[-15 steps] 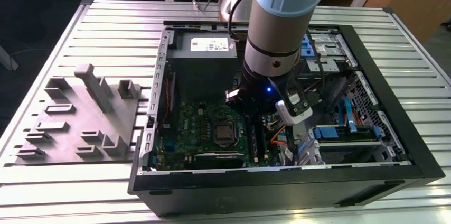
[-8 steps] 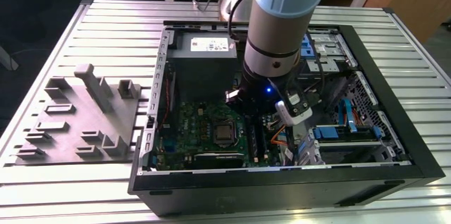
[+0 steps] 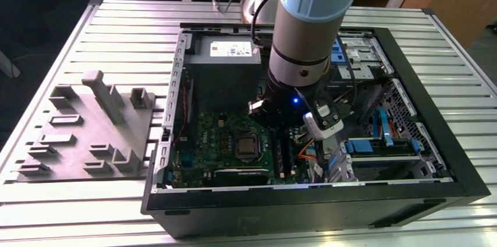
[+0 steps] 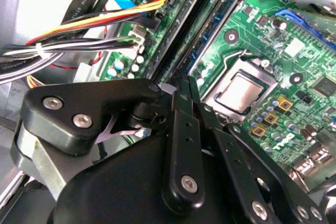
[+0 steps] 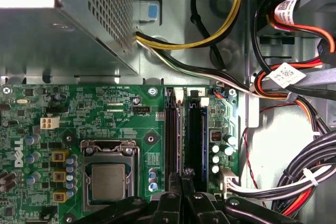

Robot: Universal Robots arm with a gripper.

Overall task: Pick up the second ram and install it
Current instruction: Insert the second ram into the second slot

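Camera setup: one high view, two close wrist views.
We see the open computer case (image 3: 311, 200) from above; both wrist views look closely down past the gripper (image 5: 181, 184) at the shared motherboard (image 5: 105, 114).

The arm (image 3: 306, 31) is a silver-grey tube with a pale blue joint cap and a small blue light. Its gripper (image 4: 185, 90) is black, with silver screw heads along jointed links.
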